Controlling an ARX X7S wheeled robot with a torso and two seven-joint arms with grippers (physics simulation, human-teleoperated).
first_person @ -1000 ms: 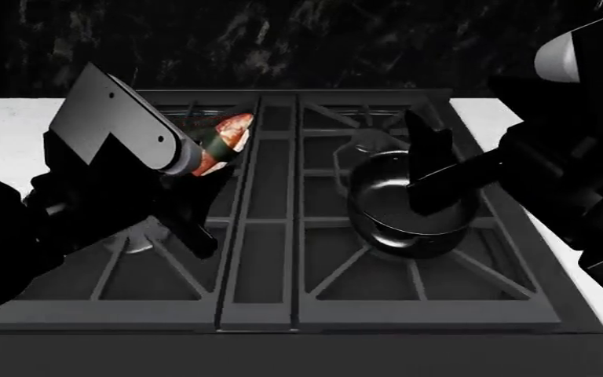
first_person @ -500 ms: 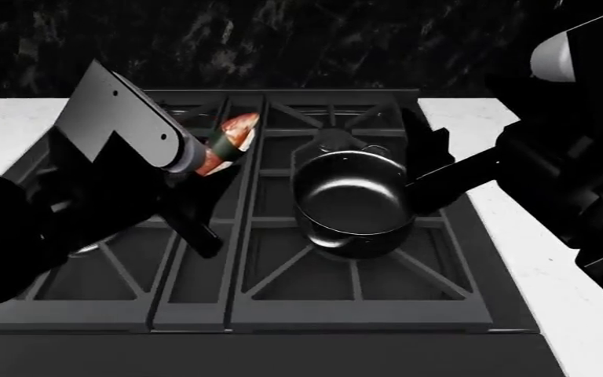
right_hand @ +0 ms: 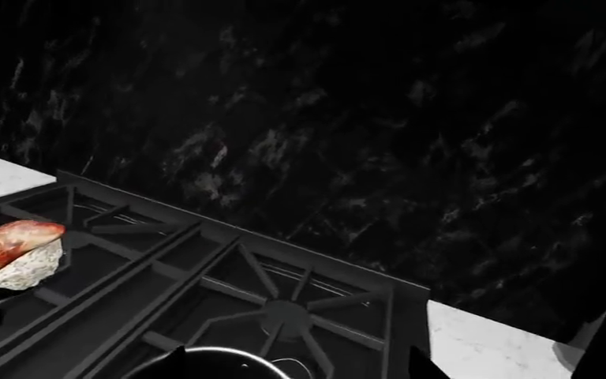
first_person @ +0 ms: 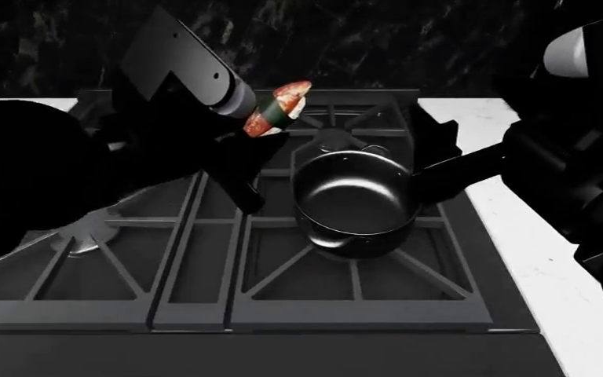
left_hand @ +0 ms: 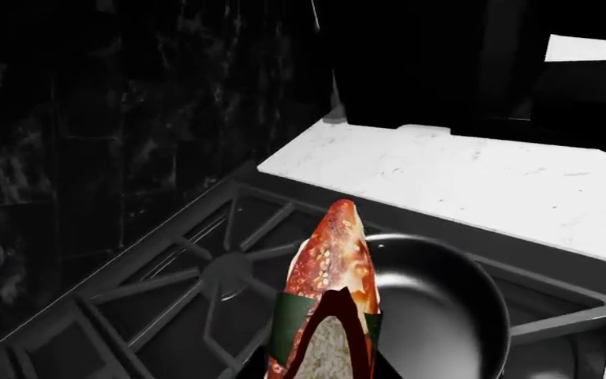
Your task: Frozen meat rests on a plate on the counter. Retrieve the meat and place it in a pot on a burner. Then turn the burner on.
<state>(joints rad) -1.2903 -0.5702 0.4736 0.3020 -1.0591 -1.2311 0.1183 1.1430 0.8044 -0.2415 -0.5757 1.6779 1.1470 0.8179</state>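
My left gripper (first_person: pixel 261 119) is shut on the meat (first_person: pixel 279 107), a red-orange and white piece with a dark band. It holds the meat in the air above the stove, left of and behind the pot (first_person: pixel 356 201). In the left wrist view the meat (left_hand: pixel 330 276) points past the pot (left_hand: pixel 429 316). The shiny dark pot sits on the grate over a right-hand burner, which it hides. My right gripper (first_person: pixel 427 161) is open at the pot's right rim, and its tips straddle the rim (right_hand: pixel 214 355). The plate is out of view.
The dark stove top (first_person: pixel 280 290) has cast-iron grates, with a burner cap (first_person: pixel 82 236) at the front left and another (right_hand: pixel 282 312) behind the pot. White counter (first_person: pixel 553 267) lies to the right, and some (first_person: pixel 19 104) to the left. A black marble wall (right_hand: pixel 387 118) stands behind.
My left arm has lifted the meat up and to the right, closer to the pot. The right arm and pot have held still. The view shifted right before half a second ago.
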